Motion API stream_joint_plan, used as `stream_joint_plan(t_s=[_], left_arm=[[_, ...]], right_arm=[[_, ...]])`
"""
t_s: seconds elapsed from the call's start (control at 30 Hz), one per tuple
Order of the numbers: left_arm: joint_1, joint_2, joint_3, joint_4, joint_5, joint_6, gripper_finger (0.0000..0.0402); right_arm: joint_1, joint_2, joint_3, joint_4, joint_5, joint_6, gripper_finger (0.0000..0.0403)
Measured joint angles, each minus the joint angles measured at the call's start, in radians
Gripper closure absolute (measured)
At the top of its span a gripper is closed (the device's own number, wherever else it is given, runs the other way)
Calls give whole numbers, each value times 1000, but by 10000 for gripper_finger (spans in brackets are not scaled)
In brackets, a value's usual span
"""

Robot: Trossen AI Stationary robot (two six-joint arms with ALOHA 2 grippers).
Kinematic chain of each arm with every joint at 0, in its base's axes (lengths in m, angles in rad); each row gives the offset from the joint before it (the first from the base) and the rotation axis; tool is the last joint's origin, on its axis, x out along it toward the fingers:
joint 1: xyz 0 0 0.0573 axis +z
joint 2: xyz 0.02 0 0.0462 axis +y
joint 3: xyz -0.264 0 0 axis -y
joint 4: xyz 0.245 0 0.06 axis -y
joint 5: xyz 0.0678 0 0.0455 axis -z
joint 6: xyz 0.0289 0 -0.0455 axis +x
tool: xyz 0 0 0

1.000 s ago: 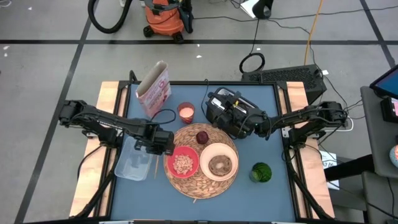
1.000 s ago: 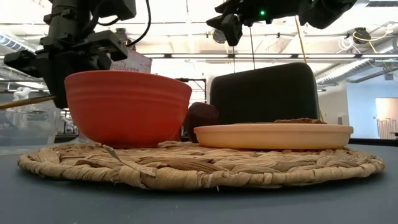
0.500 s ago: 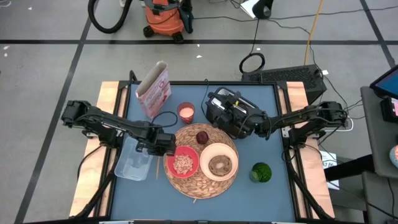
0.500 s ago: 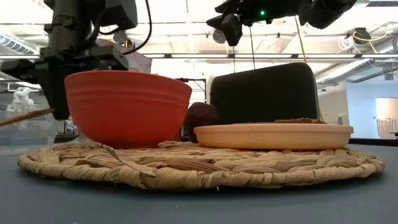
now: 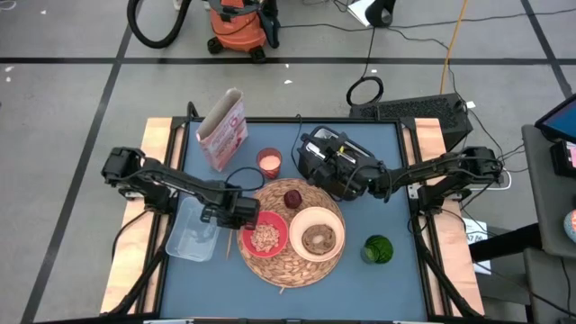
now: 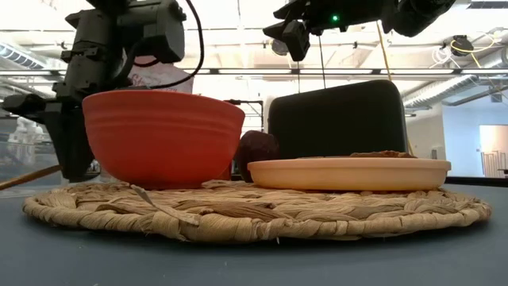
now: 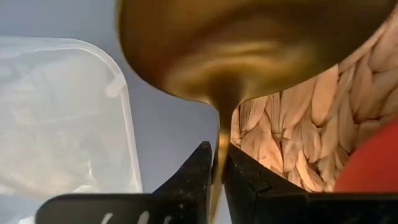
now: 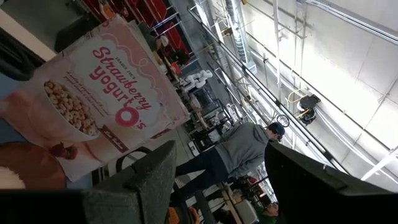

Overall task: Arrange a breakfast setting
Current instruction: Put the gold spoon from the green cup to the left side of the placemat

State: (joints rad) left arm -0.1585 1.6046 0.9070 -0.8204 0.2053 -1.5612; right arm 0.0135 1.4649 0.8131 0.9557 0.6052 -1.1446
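Note:
The woven straw mat (image 5: 292,236) lies at the table's middle. On it stand the red bowl (image 5: 265,236) with cereal, the cream plate (image 5: 317,236) bearing the brown bagel (image 5: 318,238), and the dark red fruit (image 5: 292,199). My left gripper (image 5: 236,214) is at the mat's left edge beside the bowl, shut on the gold spoon (image 7: 249,50). My right gripper (image 5: 382,185) hangs open and empty, raised over the back right of the mat; it also shows in the low view (image 6: 298,32). My left gripper pinches the spoon's slim handle (image 7: 217,158) between its two fingers (image 7: 198,177), close behind the spoon's bowl. The fingers point down from above and lie across the handle. The spoon slants, its free handle end (image 6: 28,176) low at the mat's left; whether it touches the table I cannot tell.
A clear plastic container (image 5: 193,229) lies left of the mat, right beside my left gripper. A cereal bag (image 5: 223,130), a pink cup (image 5: 269,163) and a black appliance (image 5: 328,162) stand at the back. A green object (image 5: 378,249) sits right of the mat.
My left gripper has gone down and toward the table's right, closer to the red bowl, still shut on the spoon. The spoon's free handle end has sunk from about half the bowl's height to just above the table.

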Motion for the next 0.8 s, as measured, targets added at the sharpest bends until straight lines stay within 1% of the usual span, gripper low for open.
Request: stream_joint_plan(t_s=[0.37, 0.53, 0.8], left_arm=[[1, 7, 1, 3, 2, 14, 371], [16, 7, 1, 4, -21, -21, 371], [49, 7, 1, 4, -27, -77, 371]], right_arm=[[0, 0, 0, -4, -3, 0, 167], [0, 0, 0, -4, -3, 0, 167], [0, 0, 0, -4, -3, 0, 167]])
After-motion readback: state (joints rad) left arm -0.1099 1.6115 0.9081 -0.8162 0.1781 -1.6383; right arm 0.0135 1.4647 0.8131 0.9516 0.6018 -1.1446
